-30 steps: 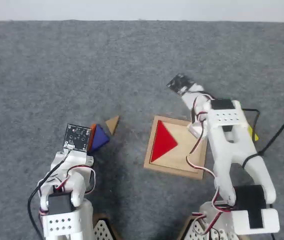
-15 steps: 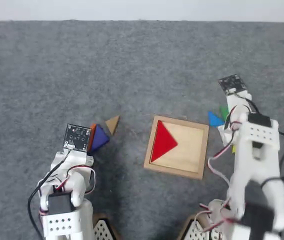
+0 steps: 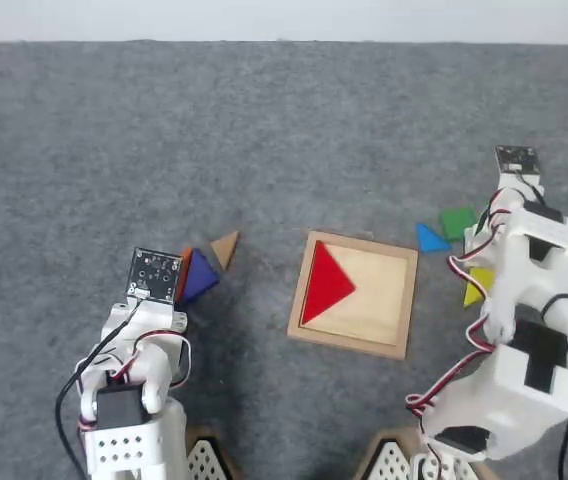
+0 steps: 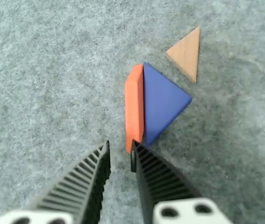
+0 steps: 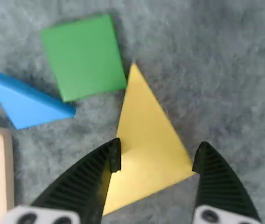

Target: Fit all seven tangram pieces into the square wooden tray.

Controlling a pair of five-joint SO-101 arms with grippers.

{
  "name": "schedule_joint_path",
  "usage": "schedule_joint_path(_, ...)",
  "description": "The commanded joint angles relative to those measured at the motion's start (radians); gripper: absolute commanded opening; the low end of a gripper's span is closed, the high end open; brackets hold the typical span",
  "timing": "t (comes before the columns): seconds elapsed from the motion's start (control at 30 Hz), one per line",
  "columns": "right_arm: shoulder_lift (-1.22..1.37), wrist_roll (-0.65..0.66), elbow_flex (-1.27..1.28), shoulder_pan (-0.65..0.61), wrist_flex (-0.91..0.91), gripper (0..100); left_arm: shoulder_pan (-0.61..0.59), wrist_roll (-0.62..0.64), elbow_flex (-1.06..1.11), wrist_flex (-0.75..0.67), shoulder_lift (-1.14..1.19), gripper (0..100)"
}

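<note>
On the grey carpet point(image 3: 264, 120) the square wooden tray point(image 3: 350, 344) lies between the two arms, turned a little askew. Inside it we see one piece, the large red triangle point(image 3: 322, 283). It lies flat, with its long side along the tray wall that faces the left arm and its point toward the middle of the tray.

The other six pieces are outside the tray. On the right arm's side, the light blue triangle point(image 3: 429, 238) lies just beside the far corner of the tray, and the green square point(image 3: 456, 221) is just beside it. The yellow triangle point(image 3: 477, 284) is near both, and in the high view the arm covers it partly. In the right wrist view one tip of the yellow triangle comes right up to the edge of the green square. The right gripper point(image 5: 159, 156) is wide open over the yellow triangle, with one finger on each side of its broad end. We cannot tell if the fingers touch it.

On the left arm's side, the orange piece point(image 4: 134, 107) and the dark blue triangle point(image 4: 164, 100) lie side against side, touching. The wood-coloured triangle point(image 4: 186, 52) is near them but apart. The left gripper point(image 4: 120, 150) is just before the near end of the orange piece. Its jaws are only slightly apart and hold nothing.
</note>
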Motion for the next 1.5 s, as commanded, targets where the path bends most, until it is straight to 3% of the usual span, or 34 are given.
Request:
schedule_joint_path(0.0,0.027,0.032,-0.054,0.03,-0.007,25.5,-0.005,-0.005,-0.007,0.011,0.0,7)
schedule_joint_path(0.4,0.027,0.107,-0.037,0.033,0.105,25.3,-0.005,-0.005,-0.007,0.011,0.0,7)
schedule_joint_path(0.6,0.03,0.044,-0.034,0.018,0.183,25.3,-0.005,-0.005,-0.007,0.011,0.0,7)
schedule_joint_path(1.1,0.097,-0.258,-0.041,0.016,0.286,25.5,-0.005,-0.005,-0.007,0.011,0.0,7)
schedule_joint_path(1.23,0.114,-0.264,-0.068,0.018,0.317,25.7,-0.005,-0.005,-0.007,0.011,0.0,7)
schedule_joint_path(1.47,0.176,-0.313,-0.129,0.016,0.417,39.0,-0.005,-0.005,-0.007,0.011,0.0,7)
